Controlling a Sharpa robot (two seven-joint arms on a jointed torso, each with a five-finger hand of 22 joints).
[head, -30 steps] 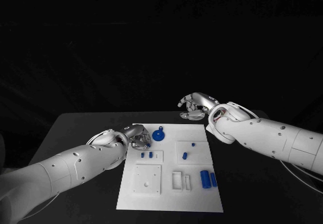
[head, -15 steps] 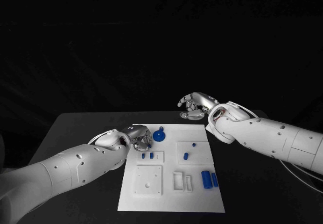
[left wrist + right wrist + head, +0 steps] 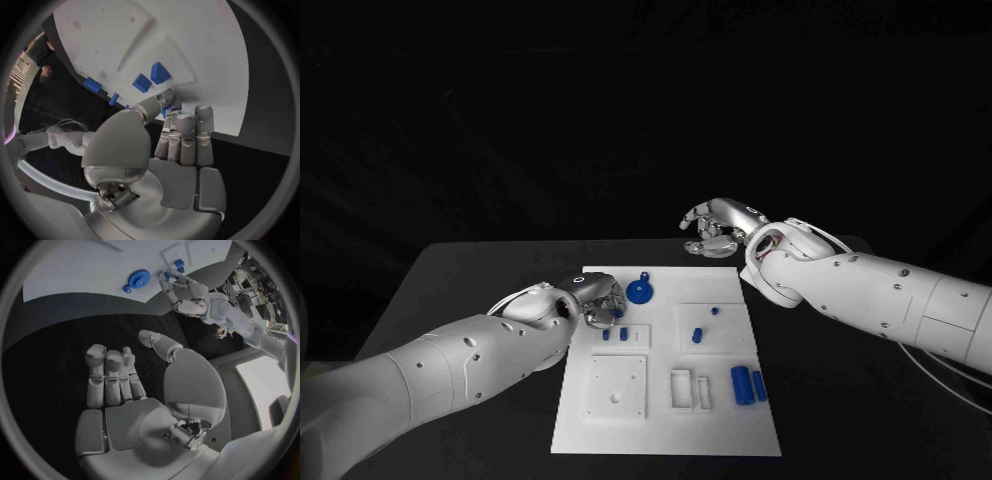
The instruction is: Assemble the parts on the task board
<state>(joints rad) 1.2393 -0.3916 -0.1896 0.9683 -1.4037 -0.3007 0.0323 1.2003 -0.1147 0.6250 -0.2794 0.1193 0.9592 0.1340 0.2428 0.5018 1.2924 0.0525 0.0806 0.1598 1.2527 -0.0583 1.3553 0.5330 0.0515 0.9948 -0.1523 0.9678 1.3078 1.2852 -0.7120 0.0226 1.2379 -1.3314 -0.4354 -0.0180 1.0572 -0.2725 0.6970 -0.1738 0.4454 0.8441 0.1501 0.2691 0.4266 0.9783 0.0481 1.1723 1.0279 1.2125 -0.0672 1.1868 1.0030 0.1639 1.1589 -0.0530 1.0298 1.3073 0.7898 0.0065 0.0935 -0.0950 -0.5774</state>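
Note:
The white task board (image 3: 718, 420) lies in the middle of the black table. My left hand (image 3: 596, 298) hovers at its left edge, thumb and fingers curled round a small blue part (image 3: 165, 109). Just past the fingertips two small blue blocks (image 3: 615, 334) stand in a raised oblong plate (image 3: 181, 75). A round blue disc (image 3: 640, 292) lies near the board's far end. My right hand (image 3: 718, 228) hangs above the table behind the board, fingers half curled, thumb apart, holding nothing. In the right wrist view, the right hand (image 3: 125, 380) faces the disc (image 3: 136, 277) and the left hand (image 3: 184, 292).
Two blue cylinders (image 3: 747, 385) lie side by side at the board's near right. Two small blue pegs (image 3: 705, 323) stand in a square plate right of centre. A larger white square plate (image 3: 617, 385) and a slotted block (image 3: 689, 388) sit nearer me.
My left hand has crept a little nearer along the board's left edge, toward the two small blue blocks. The right hand has stayed where it was.

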